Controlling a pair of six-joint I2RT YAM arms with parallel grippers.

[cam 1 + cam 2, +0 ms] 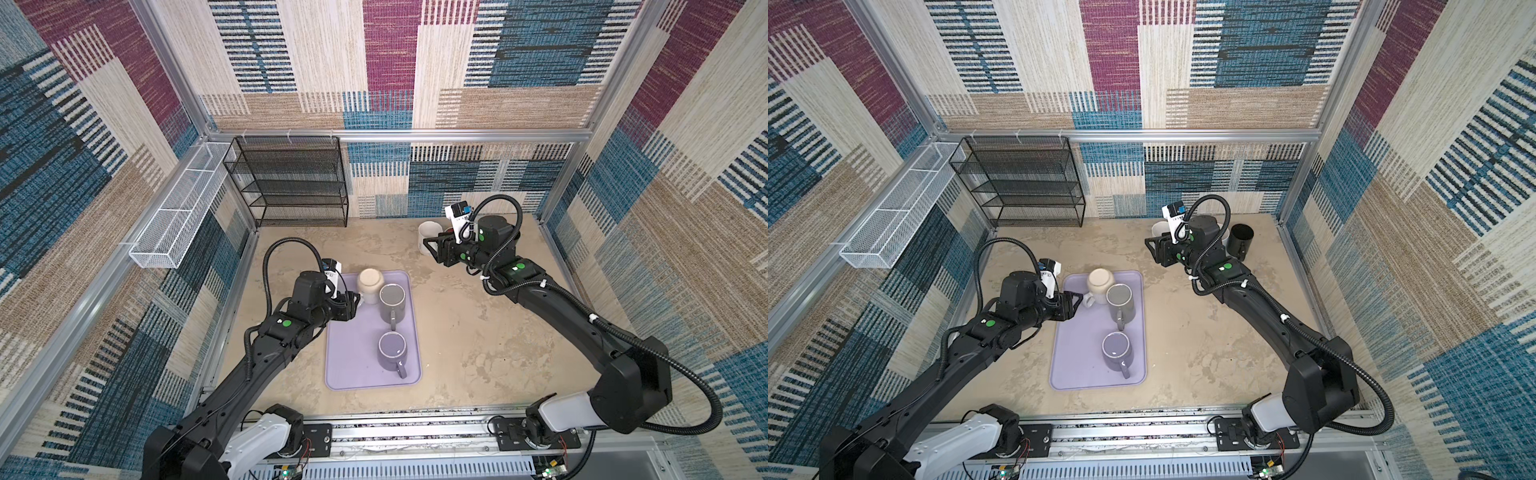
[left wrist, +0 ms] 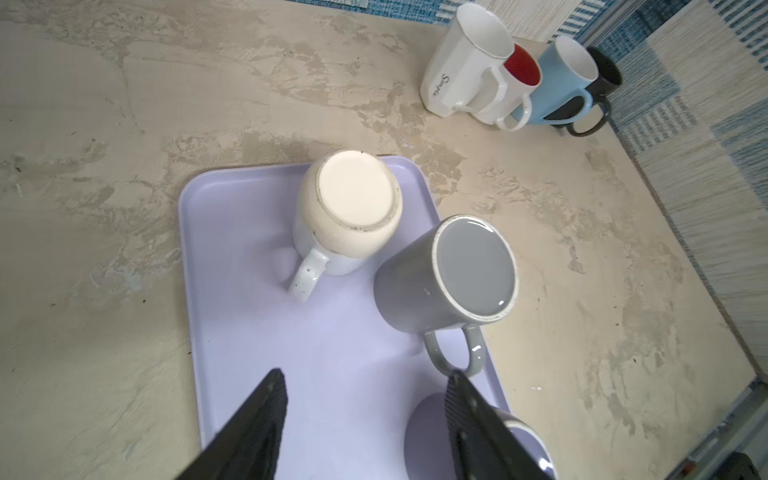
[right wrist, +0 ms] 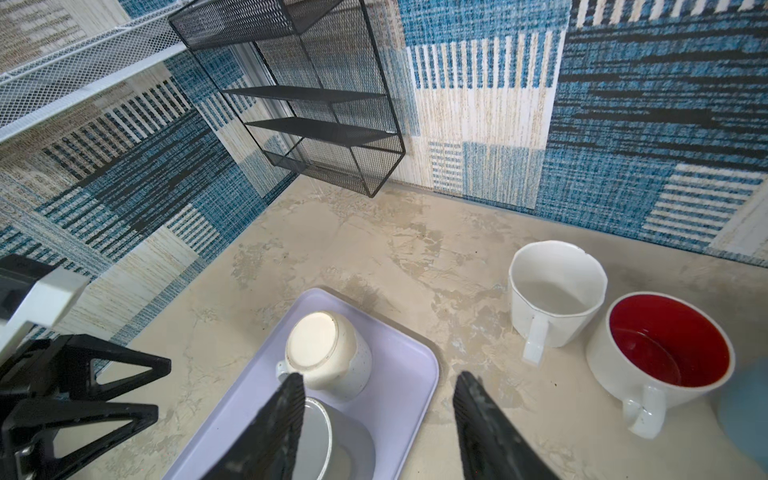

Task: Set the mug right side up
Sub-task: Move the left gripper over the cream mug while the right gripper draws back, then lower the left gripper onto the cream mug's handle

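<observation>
Progress: nothing done yet on the mug in question.

Counted 4 mugs upright at the far right of the table: white faceted mug, red-lined mug, light blue mug, black mug. Judged finished or not part of the job.

Counted 3 more on the lavender tray. Cream mug at the middle of the far edge, plainly base-up. Grey mug just beside it on the right, also base-up. Lavender mug at the near end, apparently base-up; partly hidden in the left wrist view.

Judged target: the cream mug, as nearest to the left gripper. Left to do: grasp, lift, invert, set down on the base. None of it begun.

Left gripper: fingers apart, nothing between them, poised over the left edge of the tray.

Cream mug relative to it: just beyond the fingertips, slightly farther and to the right, with the handle turned near-left toward them. Close, but apart; no contact seen. Grey mug's handle near one finger in the left wrist view, likewise untouched.

Right gripper: fingers apart, empty, raised at the far right near the white faceted mug, well apart from the cream mug.
</observation>
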